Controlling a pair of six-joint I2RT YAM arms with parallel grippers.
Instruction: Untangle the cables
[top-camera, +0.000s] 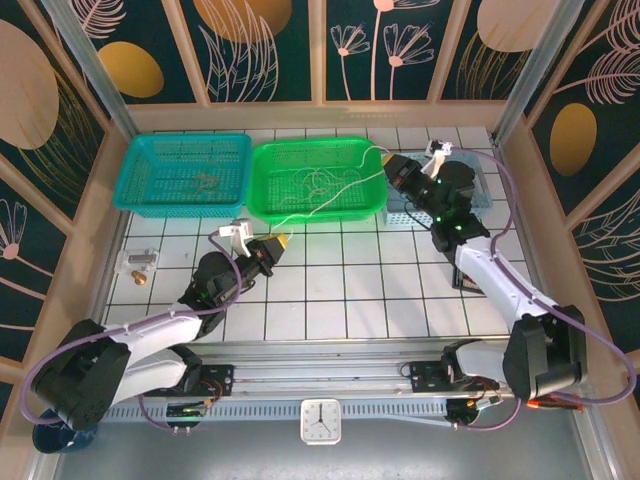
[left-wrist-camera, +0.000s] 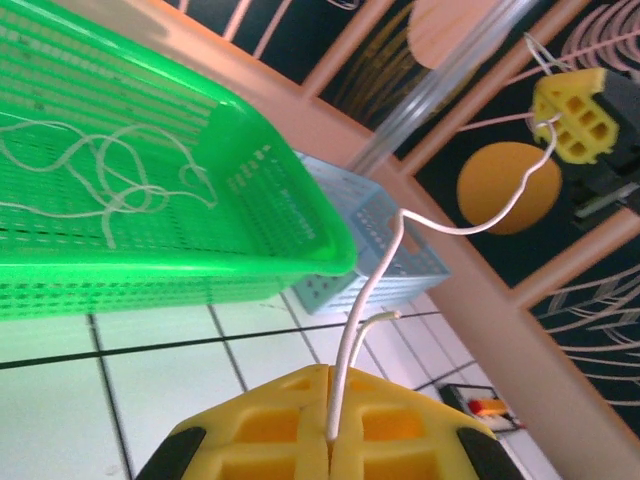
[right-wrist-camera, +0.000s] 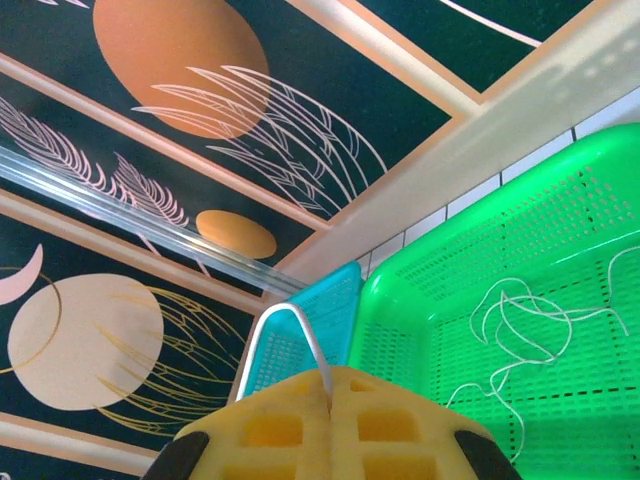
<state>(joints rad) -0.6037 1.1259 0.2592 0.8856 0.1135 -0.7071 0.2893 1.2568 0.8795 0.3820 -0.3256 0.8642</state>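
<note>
One cream-white cable runs slack between my two grippers, passing over the front rim of the green basket. My left gripper hangs just in front of that basket, its yellow fingers shut on the cable, whose short free end curls off beside them. My right gripper hovers at the basket's right end, also shut on the cable; a loop of the same cable rises from its fingers. Several more thin white cables lie loosely tangled inside the green basket.
A teal basket holding a small tan tangle stands left of the green one. Behind the right arm sits a light blue basket. Small brass parts lie at the table's left, and a small black box at the right.
</note>
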